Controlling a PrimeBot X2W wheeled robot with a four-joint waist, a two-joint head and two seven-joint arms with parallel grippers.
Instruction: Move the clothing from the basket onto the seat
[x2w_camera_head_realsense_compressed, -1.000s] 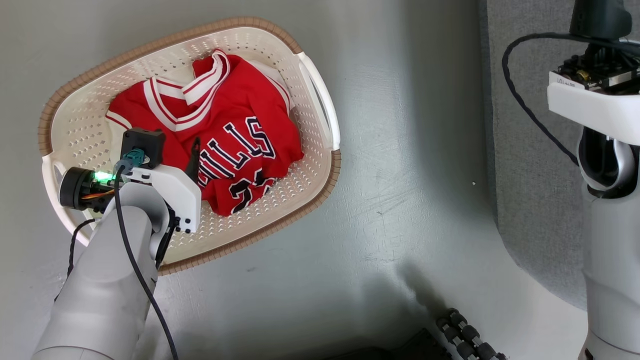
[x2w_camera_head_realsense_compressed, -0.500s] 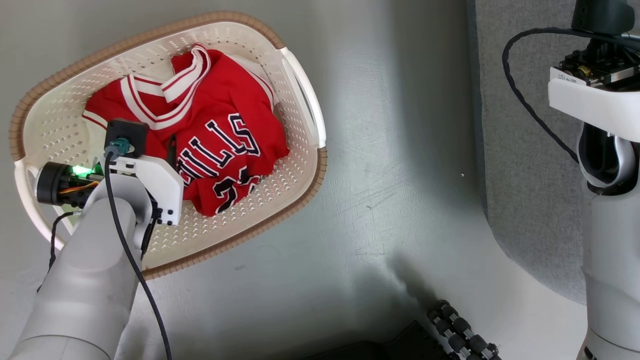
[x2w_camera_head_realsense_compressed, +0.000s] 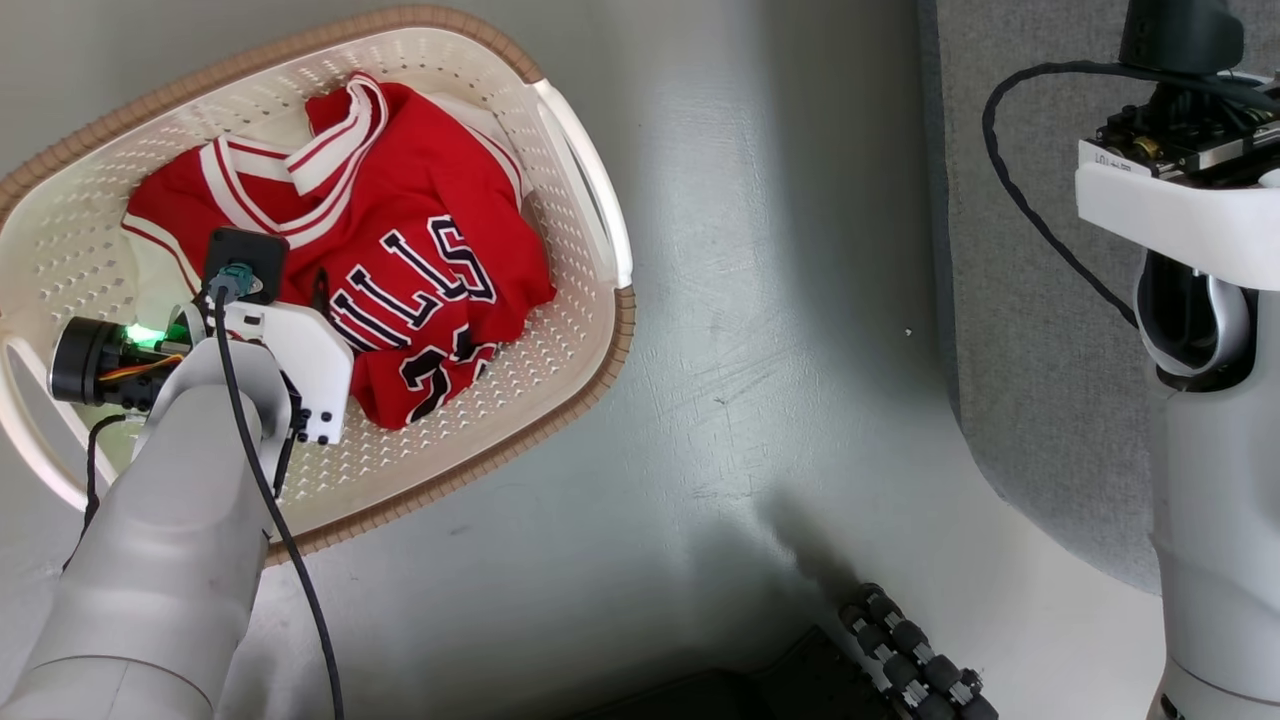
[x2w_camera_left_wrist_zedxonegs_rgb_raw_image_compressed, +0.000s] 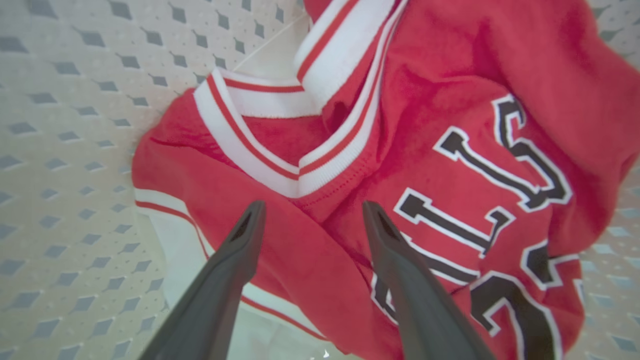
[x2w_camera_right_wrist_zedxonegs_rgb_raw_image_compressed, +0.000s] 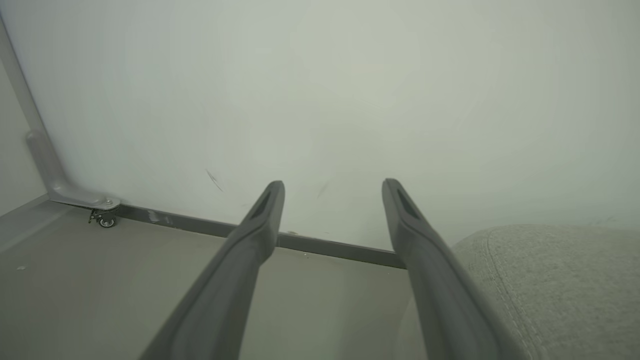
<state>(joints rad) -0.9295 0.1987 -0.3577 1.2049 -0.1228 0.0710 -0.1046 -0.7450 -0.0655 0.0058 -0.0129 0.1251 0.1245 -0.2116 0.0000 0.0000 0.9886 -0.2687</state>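
Clothing (x2w_camera_head_realsense_compressed: 400, 230) in basket (x2w_camera_head_realsense_compressed: 545, 340), floor (x2w_camera_head_realsense_compressed: 770, 300) between, seat (x2w_camera_head_realsense_compressed: 1050, 420) beyond

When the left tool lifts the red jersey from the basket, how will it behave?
Probably floppy: the jersey lies crumpled in folds, so it should sag below the pinch. Likely light, being thin fabric, so the basket may hardly shift. The open left tool, poised by the collar trim, might catch only one layer.

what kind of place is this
Likely a staged living-room or lab corner: a grey upholstered seat, a laundry basket of red clothing on a bare grey floor, and a white wall.
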